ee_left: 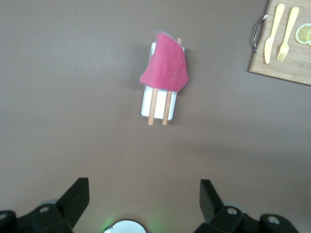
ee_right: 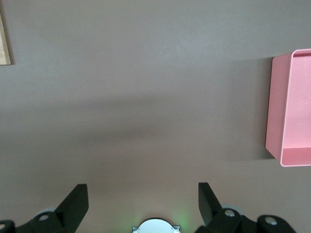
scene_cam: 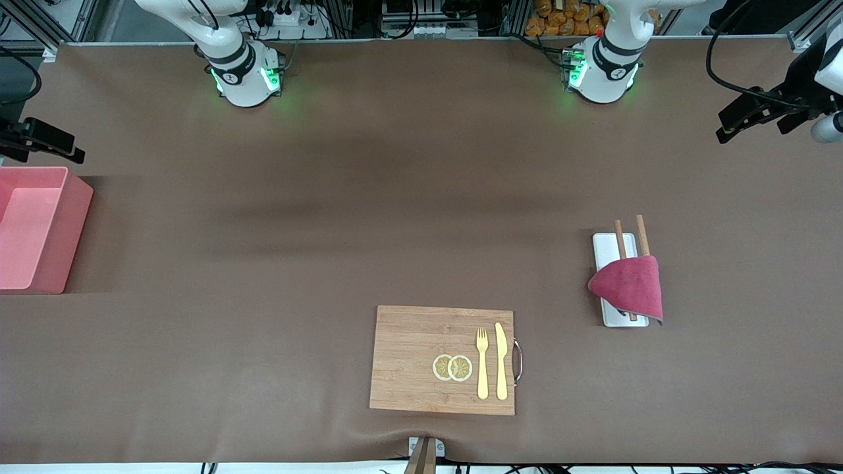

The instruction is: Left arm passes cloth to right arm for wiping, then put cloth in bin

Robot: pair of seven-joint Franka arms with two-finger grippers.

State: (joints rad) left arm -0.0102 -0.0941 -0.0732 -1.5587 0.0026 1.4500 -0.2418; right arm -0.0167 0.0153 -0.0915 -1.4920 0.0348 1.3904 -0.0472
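Note:
The crimson-pink cloth (scene_cam: 629, 287) lies draped over a flat white tray (scene_cam: 606, 247) and two wooden sticks (scene_cam: 642, 235), toward the left arm's end of the table. It also shows in the left wrist view (ee_left: 166, 65). The pink bin (scene_cam: 33, 230) stands at the right arm's end and also shows in the right wrist view (ee_right: 274, 107). My left gripper (scene_cam: 757, 125) hangs high over the left arm's end, open and empty (ee_left: 145, 194). My right gripper (scene_cam: 46, 145) hangs high over the table beside the bin, open and empty (ee_right: 143, 196).
A wooden board (scene_cam: 421, 349) with a metal handle lies near the front edge. It carries a yellow fork (scene_cam: 482, 362), a yellow knife (scene_cam: 501, 361) and two lemon slices (scene_cam: 452, 367). The table is covered in brown cloth.

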